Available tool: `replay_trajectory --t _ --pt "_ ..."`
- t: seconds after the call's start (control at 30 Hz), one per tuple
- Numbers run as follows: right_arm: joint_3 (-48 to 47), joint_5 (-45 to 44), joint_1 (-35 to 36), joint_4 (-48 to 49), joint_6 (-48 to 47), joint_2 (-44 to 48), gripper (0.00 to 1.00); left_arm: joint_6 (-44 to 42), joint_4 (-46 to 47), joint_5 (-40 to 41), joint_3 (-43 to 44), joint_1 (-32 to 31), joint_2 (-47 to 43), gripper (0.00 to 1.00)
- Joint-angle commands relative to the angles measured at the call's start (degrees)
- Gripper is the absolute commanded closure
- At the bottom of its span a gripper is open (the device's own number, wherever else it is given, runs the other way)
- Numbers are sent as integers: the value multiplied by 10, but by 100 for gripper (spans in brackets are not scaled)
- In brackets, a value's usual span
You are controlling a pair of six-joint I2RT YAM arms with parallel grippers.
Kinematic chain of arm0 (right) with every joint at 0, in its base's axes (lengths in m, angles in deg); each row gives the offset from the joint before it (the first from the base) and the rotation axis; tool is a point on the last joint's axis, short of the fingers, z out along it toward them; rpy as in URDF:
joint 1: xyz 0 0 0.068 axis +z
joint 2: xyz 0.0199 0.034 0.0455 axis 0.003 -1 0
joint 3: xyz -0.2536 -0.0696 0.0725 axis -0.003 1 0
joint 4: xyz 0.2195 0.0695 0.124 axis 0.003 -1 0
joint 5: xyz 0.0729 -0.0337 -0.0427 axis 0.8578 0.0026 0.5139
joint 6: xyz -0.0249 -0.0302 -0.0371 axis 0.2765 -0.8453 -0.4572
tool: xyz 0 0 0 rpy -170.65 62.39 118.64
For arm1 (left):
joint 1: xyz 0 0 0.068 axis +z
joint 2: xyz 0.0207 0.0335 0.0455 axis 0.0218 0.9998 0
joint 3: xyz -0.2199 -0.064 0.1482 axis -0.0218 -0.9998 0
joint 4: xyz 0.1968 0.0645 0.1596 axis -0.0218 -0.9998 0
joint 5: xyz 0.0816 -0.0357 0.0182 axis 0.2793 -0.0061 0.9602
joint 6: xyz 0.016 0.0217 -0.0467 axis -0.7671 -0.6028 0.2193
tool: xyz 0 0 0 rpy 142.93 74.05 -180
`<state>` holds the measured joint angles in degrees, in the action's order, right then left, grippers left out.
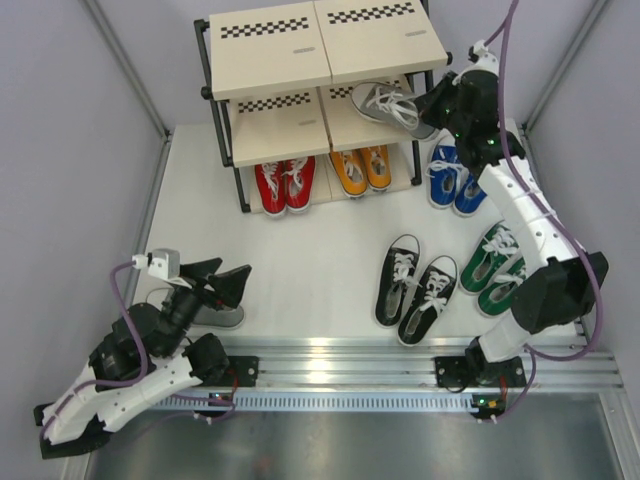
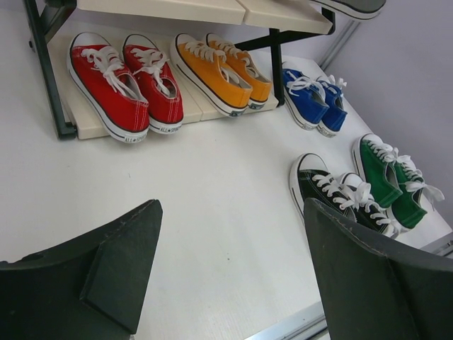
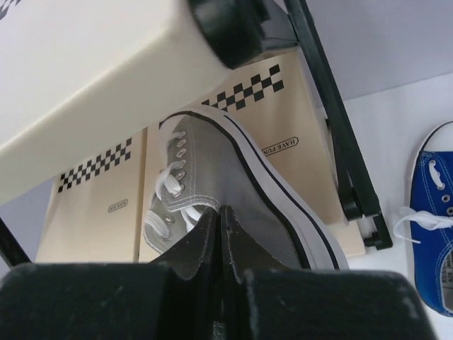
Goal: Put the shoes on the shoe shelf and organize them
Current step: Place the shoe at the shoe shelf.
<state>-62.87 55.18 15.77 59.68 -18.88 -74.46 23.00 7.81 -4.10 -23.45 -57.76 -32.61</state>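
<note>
The shoe shelf (image 1: pixel 270 45) stands at the back. A red pair (image 1: pixel 285 183) and an orange pair (image 1: pixel 362 168) sit on its bottom tier. My right gripper (image 1: pixel 437 105) is shut on the canvas side of a grey shoe (image 3: pixel 233 170), which lies tilted over the right board of the middle tier (image 3: pixel 297 134). On the table lie a blue pair (image 1: pixel 455 178), a green pair (image 1: pixel 500 265) and a black pair (image 1: pixel 415 290). My left gripper (image 2: pixel 233 262) hangs open over bare table at the near left, and another grey shoe (image 1: pixel 224 318) lies partly hidden beneath it.
White walls close in the table on the left, back and right. A metal rail (image 1: pixel 330 365) runs along the near edge. The shelf's black frame post (image 3: pixel 340 142) stands just right of the held shoe.
</note>
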Motion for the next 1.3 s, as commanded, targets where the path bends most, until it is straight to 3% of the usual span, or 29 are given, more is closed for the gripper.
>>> replay_trajectory --t 0.0,0.23,0.73,0.83,0.87,0.97,1.17,1.27 --pt "-4 -35 -7 110 74 5 100 -7 4 6 -3 0 0 13" --pt "-3 -32 -7 125 152 -22 100 -7 5 5 -4 1 10 13" --pt "-18 -35 -26 145 156 -72 100 -5 5 2 -5 0 24 13" --pt "-8 -7 -27 172 133 -65 79 -5 5 3 -5 0 25 13" --pt "4 8 -28 190 125 -61 68 -5 5 1 -5 0 24 13" --pt "18 23 -27 200 95 -49 56 -5 6 -1 -5 1 25 13" --pt "47 53 -27 205 7 -4 45 -7 6 -5 -5 0 26 13" --pt "70 68 -27 190 -88 36 36 -8 7 -9 -5 0 26 13"
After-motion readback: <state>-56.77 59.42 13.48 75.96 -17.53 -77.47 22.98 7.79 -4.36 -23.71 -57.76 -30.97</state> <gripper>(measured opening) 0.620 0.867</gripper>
